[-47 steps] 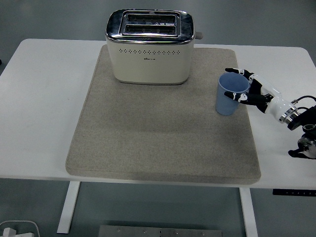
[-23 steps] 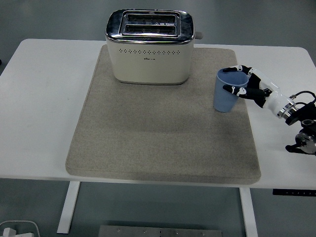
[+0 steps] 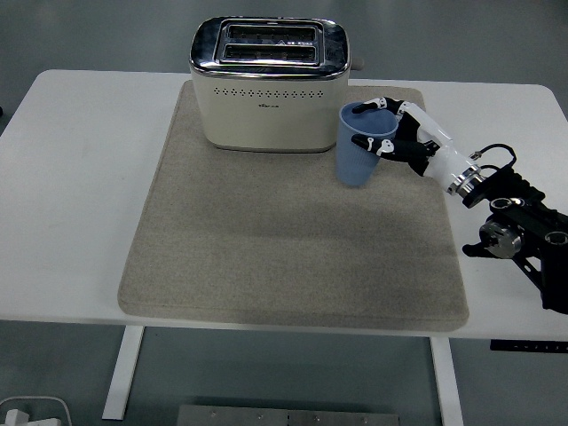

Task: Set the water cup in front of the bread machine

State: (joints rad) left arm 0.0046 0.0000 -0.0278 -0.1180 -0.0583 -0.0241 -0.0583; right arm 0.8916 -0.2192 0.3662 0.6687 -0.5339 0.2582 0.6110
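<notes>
table: white top (image 3: 80, 222), white legs (image 3: 123, 373) underneath
mat: big grey-beige one (image 3: 266, 248), reaches the near edge
floor: plain dark grey (image 3: 89, 35)

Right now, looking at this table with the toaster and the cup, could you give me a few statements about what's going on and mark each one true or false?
1. The robot's right hand grasps the light blue plastic cup. True.
2. The blue cup lies tipped over on the bare white table. False: it is upright, over the grey-beige felt mat.
3. The cream-coloured toaster with a shiny chrome top stands at the far end of the mat. True.
4. Bread slices stick out of the toaster's slots. False: nothing sticks out of them.
5. The cup is to the toaster's left. False: it is near the toaster's front right corner.
</notes>
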